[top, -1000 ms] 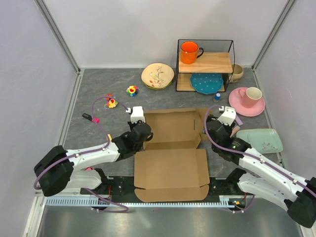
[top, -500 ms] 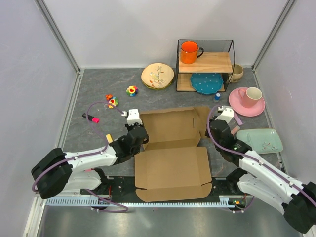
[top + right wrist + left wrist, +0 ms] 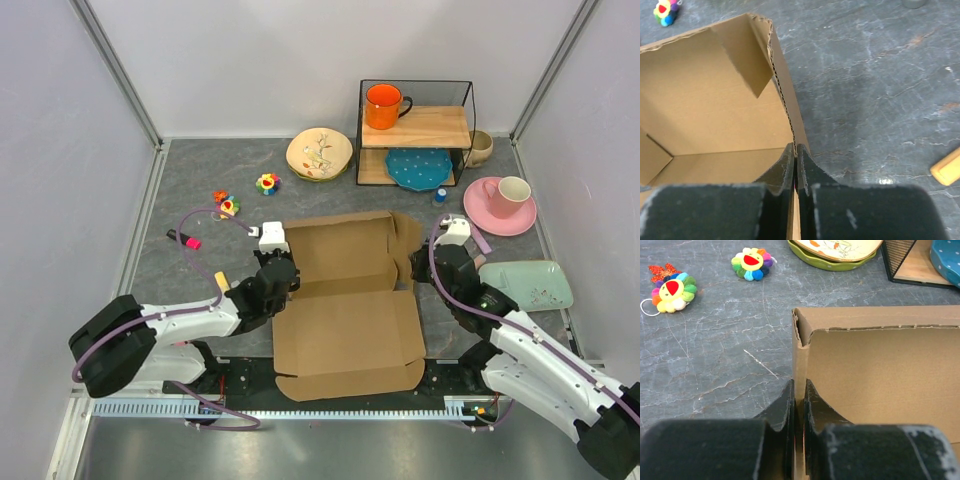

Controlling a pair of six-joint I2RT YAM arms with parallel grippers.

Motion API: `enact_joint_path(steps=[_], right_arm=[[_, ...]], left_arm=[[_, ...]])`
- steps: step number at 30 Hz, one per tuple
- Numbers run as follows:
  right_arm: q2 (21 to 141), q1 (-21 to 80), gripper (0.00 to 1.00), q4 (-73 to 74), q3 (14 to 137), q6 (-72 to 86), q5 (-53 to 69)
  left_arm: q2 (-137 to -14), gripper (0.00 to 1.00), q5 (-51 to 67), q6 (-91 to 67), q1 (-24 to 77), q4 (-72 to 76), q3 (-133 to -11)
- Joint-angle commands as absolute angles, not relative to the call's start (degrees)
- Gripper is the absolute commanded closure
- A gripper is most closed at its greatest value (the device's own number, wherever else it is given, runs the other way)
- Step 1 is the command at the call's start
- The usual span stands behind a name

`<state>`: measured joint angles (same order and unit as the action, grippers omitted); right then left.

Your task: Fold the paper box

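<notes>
The paper box [image 3: 345, 300] is a brown die-cut cardboard sheet in the middle of the table, its far half raised into a tray with side walls standing up and its near lid panel lying flat. My left gripper [image 3: 283, 278] is shut on the box's left side wall [image 3: 800, 365], which runs up between the black fingers [image 3: 785, 405]. Over on the other side, my right gripper [image 3: 425, 270] is shut on the right side wall [image 3: 785, 95], pinched between its fingertips [image 3: 788, 160]. A corner flap [image 3: 742, 55] folds inward at the far right corner.
A wire-framed wooden shelf [image 3: 415, 130] with an orange mug and blue plate stands behind the box. A floral plate [image 3: 320, 153], flower toys [image 3: 266, 183], a pink cup on a saucer [image 3: 500, 203] and a pale green dish [image 3: 530, 283] lie around it. A pink-tipped marker [image 3: 183, 239] lies left.
My right gripper has closed onto the box's right side wall. The raised far half of the box has lifted and shifted a little; the left gripper stays clamped on the left wall.
</notes>
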<state>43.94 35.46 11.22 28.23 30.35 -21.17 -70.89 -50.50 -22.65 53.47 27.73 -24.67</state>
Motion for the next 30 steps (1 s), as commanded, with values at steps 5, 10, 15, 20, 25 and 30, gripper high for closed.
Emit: enact_joint_path(steps=[5,10,15,20,25,30], right_arm=[[44.5,37.5,0.93,6.7,28.7,31.1,-11.3],[46.7,40.7,0.89,7.3,28.0,28.2,-12.4],[50.3,44.1,0.89,6.9,28.0,26.6,-14.7],[52.8,46.5,0.82,7.6,29.1,25.6,-15.9],[49.4,46.8,0.53,10.1,29.8,26.5,-21.6],[46.6,46.7,0.45,12.7,32.3,26.0,-24.1]], left_arm=[[-72.8,0.98,-52.0,-20.9,54.1,33.2,-25.8],[-73.5,0.98,-51.8,-19.3,54.1,35.0,-25.7],[-74.8,0.98,-51.2,-17.8,54.1,37.3,-26.1],[-75.0,0.98,-50.5,-16.5,54.1,40.0,-24.7],[-74.8,0.98,-50.0,-14.4,54.1,50.1,-19.7],[-76.1,0.98,-50.5,-12.2,54.1,59.6,-15.3]])
